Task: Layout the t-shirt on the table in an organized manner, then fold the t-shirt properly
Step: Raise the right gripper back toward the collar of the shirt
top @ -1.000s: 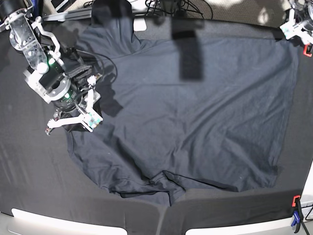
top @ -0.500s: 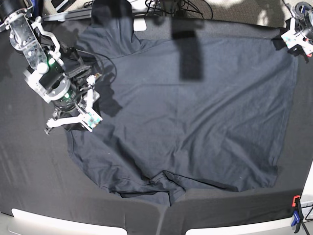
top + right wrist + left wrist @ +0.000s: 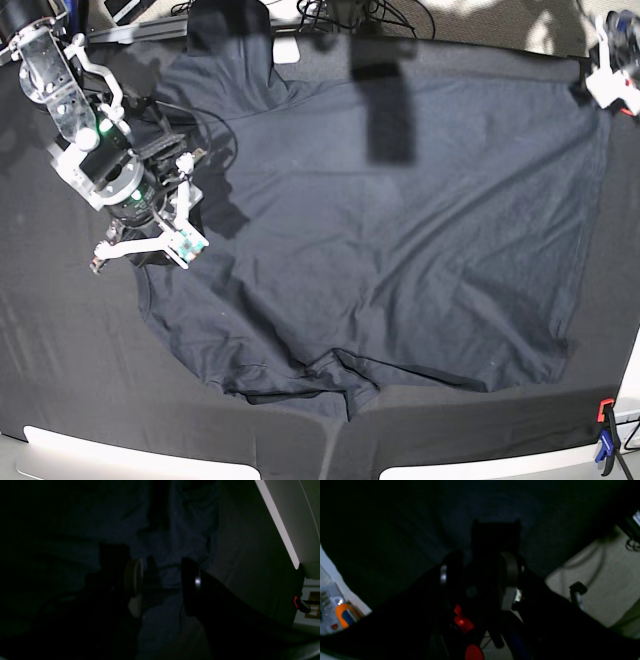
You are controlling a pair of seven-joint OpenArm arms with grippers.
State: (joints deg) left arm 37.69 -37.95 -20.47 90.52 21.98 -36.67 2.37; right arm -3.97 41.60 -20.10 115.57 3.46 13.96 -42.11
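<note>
We see the t-shirt (image 3: 390, 240) spread broadly over the middle of the dark surface (image 3: 60, 380), its lower edge bunched near the bottom centre of the base view. At centre left the right gripper (image 3: 140, 245) hovers above the shirt's edge with its fingers (image 3: 133, 580) parted, cloth lying below them. At the upper right corner the left gripper (image 3: 610, 80) hovers by the shirt's corner, fingers released.
</note>
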